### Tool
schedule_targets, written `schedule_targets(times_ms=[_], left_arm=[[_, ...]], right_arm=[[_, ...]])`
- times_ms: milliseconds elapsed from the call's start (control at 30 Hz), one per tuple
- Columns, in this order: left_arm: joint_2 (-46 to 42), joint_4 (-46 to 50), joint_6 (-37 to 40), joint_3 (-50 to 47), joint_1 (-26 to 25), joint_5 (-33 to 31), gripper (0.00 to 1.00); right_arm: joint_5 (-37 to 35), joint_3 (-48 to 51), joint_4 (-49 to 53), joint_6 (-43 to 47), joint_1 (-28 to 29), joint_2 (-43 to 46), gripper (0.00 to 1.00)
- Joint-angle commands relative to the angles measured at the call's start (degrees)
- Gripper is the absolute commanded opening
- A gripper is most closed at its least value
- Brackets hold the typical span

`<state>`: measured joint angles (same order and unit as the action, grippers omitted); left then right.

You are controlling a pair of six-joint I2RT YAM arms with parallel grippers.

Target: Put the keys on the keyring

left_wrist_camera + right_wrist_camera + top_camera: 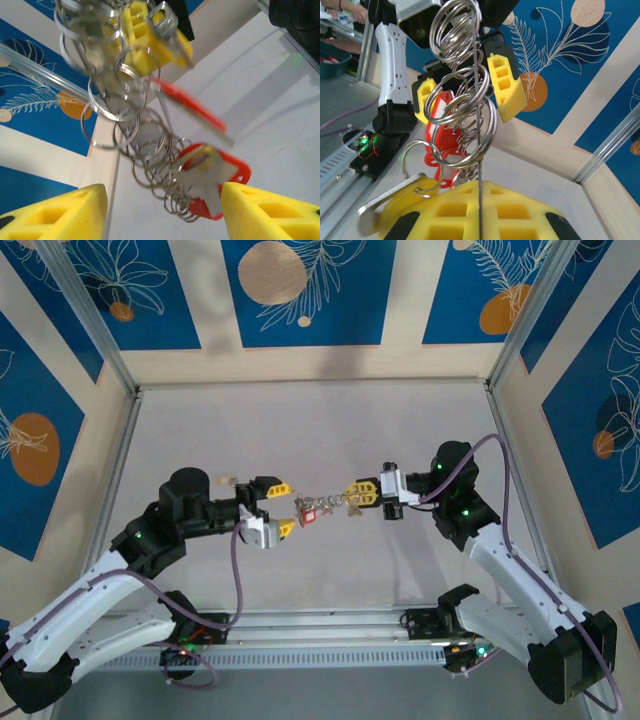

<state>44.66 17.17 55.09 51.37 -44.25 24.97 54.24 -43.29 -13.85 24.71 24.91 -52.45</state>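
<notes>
While the right gripper [361,490] clamps its yellow fingers together on one end of the keyring [322,504], that ring runs across the middle of the table [300,430], straight between the two arms. Up close it is a single thin hoop. The right wrist view shows the keyring [462,107] as a thin wire hoop seen edge-on, strung with silvery split rings, coming straight out of the thin seam between the pressed-together fingers of the right gripper [479,200]. A flat silvery key [390,202] hooks onto a ring just beside that grip.

Over to the left gripper [282,508]: jaws spread wide, nothing held. From its own camera the left gripper [162,205] has one yellow fingertip [65,215] at each bottom corner, and the keyring [145,150] dangles toward the gap between them. A red-headed key [210,177] sits at the keyring's near end, close to the right-hand fingertip; whether they touch I cannot tell. A second red piece higher up is too blurred to name. From above, the red-headed key [308,517] lies just off the left fingertips, rings strung loosely behind it.
</notes>
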Motion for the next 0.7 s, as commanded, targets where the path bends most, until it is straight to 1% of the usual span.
schedule_targets(times_ms=[0,67,233,333,433,500,533,600,667], left_arm=[[-1.15,-1.86,-3.87,-1.79,1.75,3.72,0.62],[-0.81,-4.96,-6.52,-2.93,2.53,5.95,0.63],[1.66,-17.44,-16.01,-5.82,3.94,11.45,0.64],[3.32,-21.62,-20.35,-5.94,4.22,14.65,0.64],[4.61,-24.38,-24.53,-6.17,4.35,16.89,0.64],[4.95,-26.9,-27.58,-6.84,4.35,16.29,0.64],[4.99,-28.19,-29.33,-7.15,4.41,14.9,0.64],[5.36,-29.49,-32.13,-7.3,4.48,11.65,0.64],[6.01,-28.87,-33.88,-6.84,4.69,9.57,0.6]], right_arm=[[0.96,0.22,-4.63,-8.28,-0.04,1.92,0.0],[-0.86,0.49,-6.7,-12.95,-0.12,2.27,0.0],[-2.88,1.91,-12.25,-21.78,-0.55,1.87,0.0],[-3.84,2.38,-15.19,-25.79,-0.65,1.06,0.0],[-5.61,1.86,-15.07,-29.54,-1.25,0.34,0.0],[-6.22,1.54,-14.91,-31.89,-1.35,0.13,0.0],[-6.92,1.27,-14.08,-32.64,-1.4,0.17,0.0],[-7.29,0.07,-9.15,-32.88,-1.72,0.33,0.0],[-5.58,-1.36,-4.28,-33.25,-2.62,-0.21,0.0]])
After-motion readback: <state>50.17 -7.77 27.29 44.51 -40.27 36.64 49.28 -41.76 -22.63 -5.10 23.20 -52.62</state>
